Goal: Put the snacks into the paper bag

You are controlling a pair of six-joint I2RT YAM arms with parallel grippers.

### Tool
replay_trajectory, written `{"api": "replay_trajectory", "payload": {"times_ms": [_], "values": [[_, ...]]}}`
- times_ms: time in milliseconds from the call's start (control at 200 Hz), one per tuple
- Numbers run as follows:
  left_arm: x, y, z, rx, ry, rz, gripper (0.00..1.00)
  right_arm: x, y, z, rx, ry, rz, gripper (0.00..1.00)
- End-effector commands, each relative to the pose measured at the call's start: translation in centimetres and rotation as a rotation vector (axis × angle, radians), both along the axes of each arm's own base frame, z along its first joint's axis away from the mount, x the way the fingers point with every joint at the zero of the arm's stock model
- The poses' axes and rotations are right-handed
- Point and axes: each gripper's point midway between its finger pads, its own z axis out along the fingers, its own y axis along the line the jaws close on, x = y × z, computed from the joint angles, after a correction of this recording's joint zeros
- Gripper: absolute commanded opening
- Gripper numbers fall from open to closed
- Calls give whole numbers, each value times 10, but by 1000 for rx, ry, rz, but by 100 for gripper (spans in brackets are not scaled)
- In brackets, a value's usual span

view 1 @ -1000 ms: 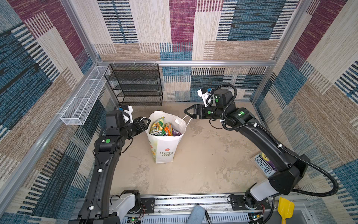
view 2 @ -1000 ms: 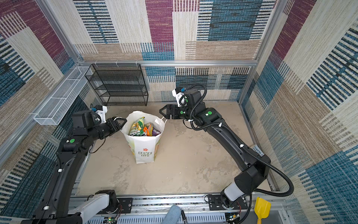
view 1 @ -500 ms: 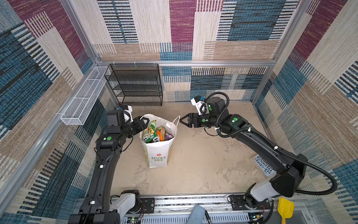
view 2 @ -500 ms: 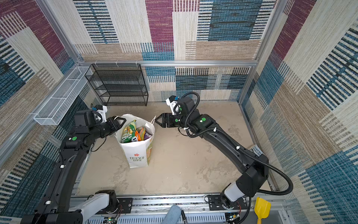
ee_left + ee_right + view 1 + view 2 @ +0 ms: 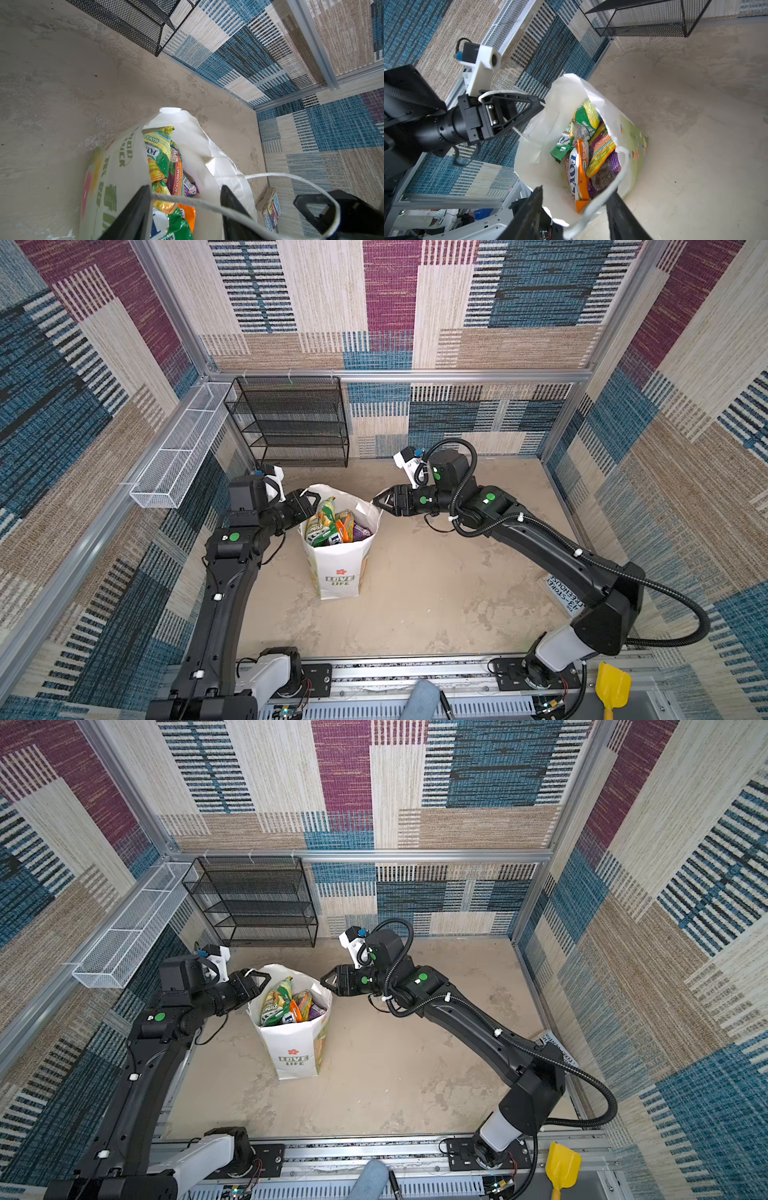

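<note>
Bag (image 5: 340, 568) stands upright left of centre on the surface (image 5: 436, 572), nearer the back edge, with snacks (image 5: 332, 526) packed inside it below the rim. Mesh rack (image 5: 291, 423) sits at the back edge, wire basket (image 5: 178, 456) on the left wall and book (image 5: 565, 593) at the right edge, all well apart from the bag. Both arms reach in from the front rail (image 5: 415, 672), wrists level, facing each other across the bag mouth. Left gripper (image 5: 311, 504) is at the left rim, jaws part open, cord handle (image 5: 197, 202) draped across its fingers. Right gripper (image 5: 376, 502) is at the right rim, jaws part open. The other handle (image 5: 600, 199) runs between them; can't tell if it's pinched.

White paper bag (image 5: 341, 572) stands upright mid-counter (image 5: 436, 597), mouth spread wide, red flower and "LOVE LIFE" on its front. Glossy FOX'S snacks (image 5: 332, 526) inside, on end: green-yellow, orange, purple.
</note>
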Motion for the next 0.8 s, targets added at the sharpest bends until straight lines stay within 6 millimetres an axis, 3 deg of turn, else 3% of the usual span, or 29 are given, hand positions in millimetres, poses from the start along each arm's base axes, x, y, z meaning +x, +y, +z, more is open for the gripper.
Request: {"api": "replay_trajectory", "payload": {"times_ms": [0,65,205,305,406,476,561,771,791], "values": [[7,-1,14,-6,-67,-7,57,4,13,16,45,-13,36,22],[8,-3,18,-13,-81,-17,57,9,16,26,60,-34,34,8],[12,-13,19,-108,-88,-34,57,15,17,55,73,-98,31,0],[17,-26,33,-200,-130,-71,58,22,9,71,84,-129,9,0],[22,-40,57,-180,-169,-104,61,29,-6,82,99,-143,-20,0],[24,-53,70,-151,-197,-126,63,34,-20,81,99,-139,-46,0],[29,-66,71,-138,-205,-139,66,34,-38,76,107,-132,-74,0],[42,-83,45,-137,-174,-113,69,21,-65,67,113,-129,-107,0],[42,-84,43,-134,-171,-112,69,20,-66,58,102,-115,-108,0]]}}
